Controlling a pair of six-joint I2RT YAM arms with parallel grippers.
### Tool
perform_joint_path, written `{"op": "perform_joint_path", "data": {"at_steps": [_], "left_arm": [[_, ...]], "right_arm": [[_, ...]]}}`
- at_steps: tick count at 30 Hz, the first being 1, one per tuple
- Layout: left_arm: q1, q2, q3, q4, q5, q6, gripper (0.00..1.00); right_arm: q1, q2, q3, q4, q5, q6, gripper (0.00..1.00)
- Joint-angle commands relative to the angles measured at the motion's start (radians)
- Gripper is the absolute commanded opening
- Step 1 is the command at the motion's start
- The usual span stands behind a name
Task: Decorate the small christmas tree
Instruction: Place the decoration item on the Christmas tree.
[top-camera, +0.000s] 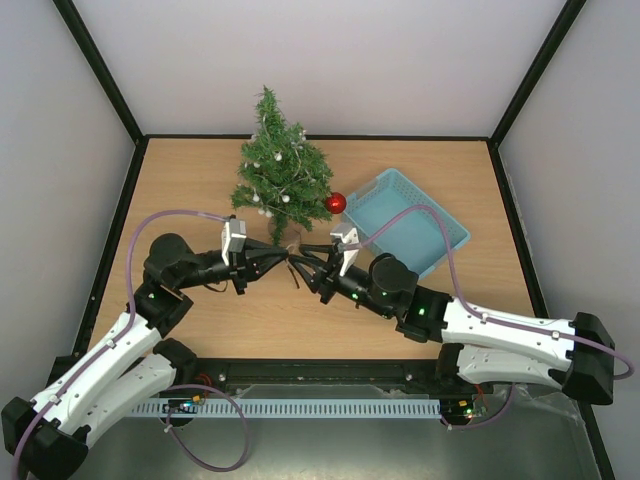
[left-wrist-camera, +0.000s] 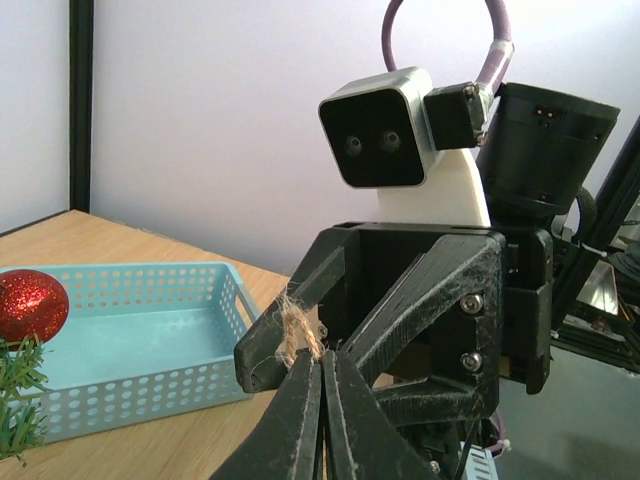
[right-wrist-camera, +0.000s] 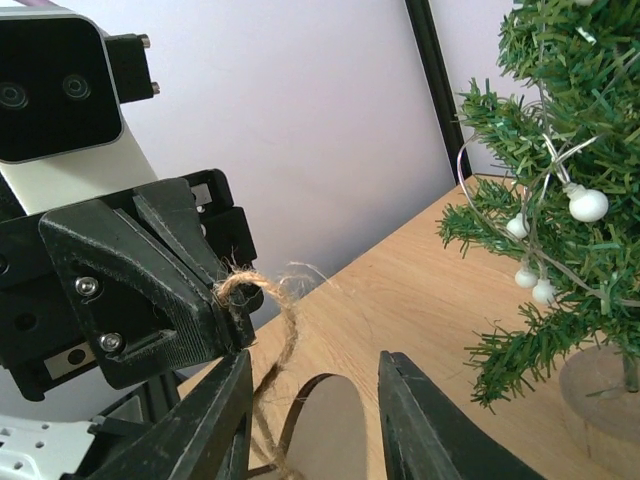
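The left end effector (left-wrist-camera: 322, 370) is closed on a jute twine loop (left-wrist-camera: 297, 335). The right end effector (right-wrist-camera: 315, 365) faces it tip to tip, jaws apart, with a flat round disc (right-wrist-camera: 325, 425) in the gap. The small christmas tree (top-camera: 280, 175) stands upright on the worktop (top-camera: 190, 190) just beyond both, with a red bauble (top-camera: 335, 203) at its right side, near a blue basket (top-camera: 410, 220).
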Motion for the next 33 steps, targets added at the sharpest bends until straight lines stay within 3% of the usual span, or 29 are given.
{"op": "perform_joint_path", "data": {"at_steps": [1, 16, 29, 33], "left_arm": [[-0.005, -0.008, -0.01, 0.053, 0.008, -0.005, 0.02], [-0.006, -0.007, -0.016, 0.039, 0.024, 0.004, 0.02], [-0.005, -0.021, 0.009, -0.046, 0.09, 0.043, 0.02], [-0.005, -0.018, 0.01, -0.062, 0.066, 0.048, 0.02]], "right_arm": [[-0.005, 0.024, 0.027, 0.062, 0.033, 0.037, 0.33], [-0.011, 0.049, 0.038, 0.088, 0.006, 0.052, 0.34], [-0.014, -0.024, 0.047, -0.185, 0.192, 0.029, 0.2], [-0.014, -0.082, 0.021, -0.186, 0.142, -0.015, 0.2]]}}
